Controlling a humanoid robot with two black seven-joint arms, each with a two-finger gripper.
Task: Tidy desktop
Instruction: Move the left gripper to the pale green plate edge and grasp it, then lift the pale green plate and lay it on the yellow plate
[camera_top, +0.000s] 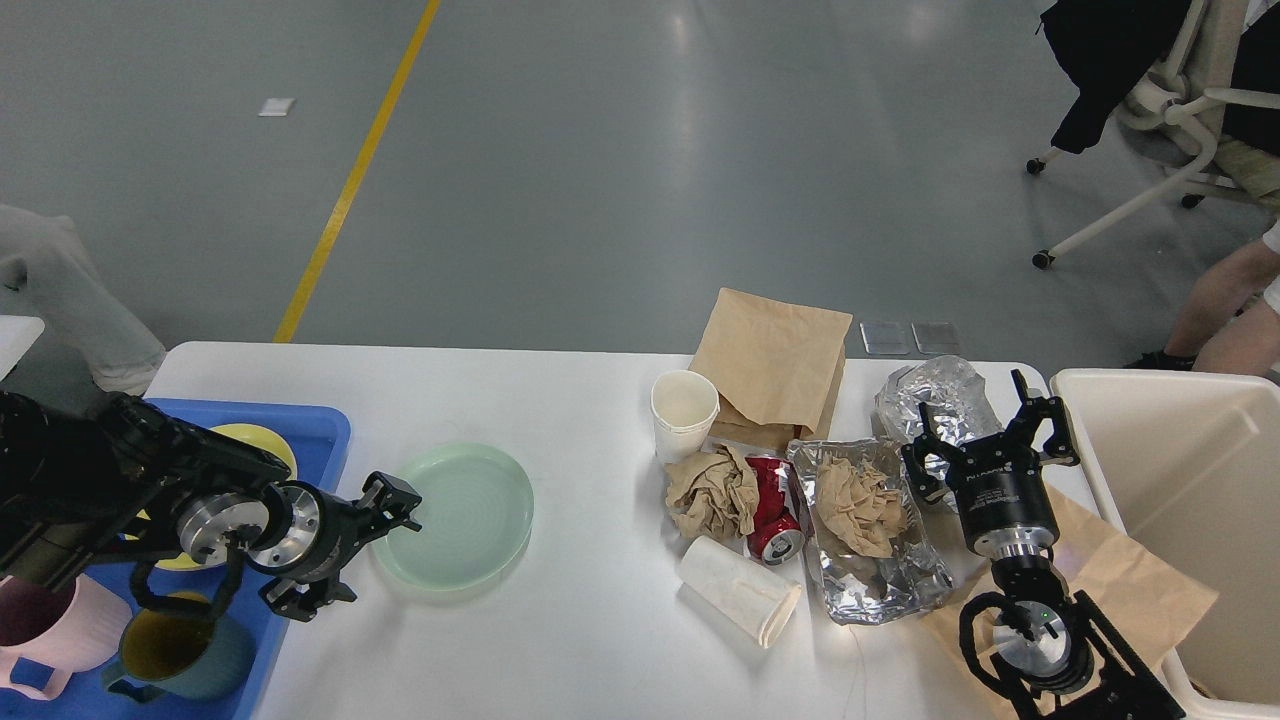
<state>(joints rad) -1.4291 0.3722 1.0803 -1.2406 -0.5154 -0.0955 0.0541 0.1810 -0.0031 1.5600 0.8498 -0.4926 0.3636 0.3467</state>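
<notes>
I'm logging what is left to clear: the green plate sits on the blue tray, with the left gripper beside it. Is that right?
Not quite. In the head view the green plate lies on the white desktop, just right of the blue tray, not on it. The left gripper is beside the plate's left rim, as you said.
</notes>
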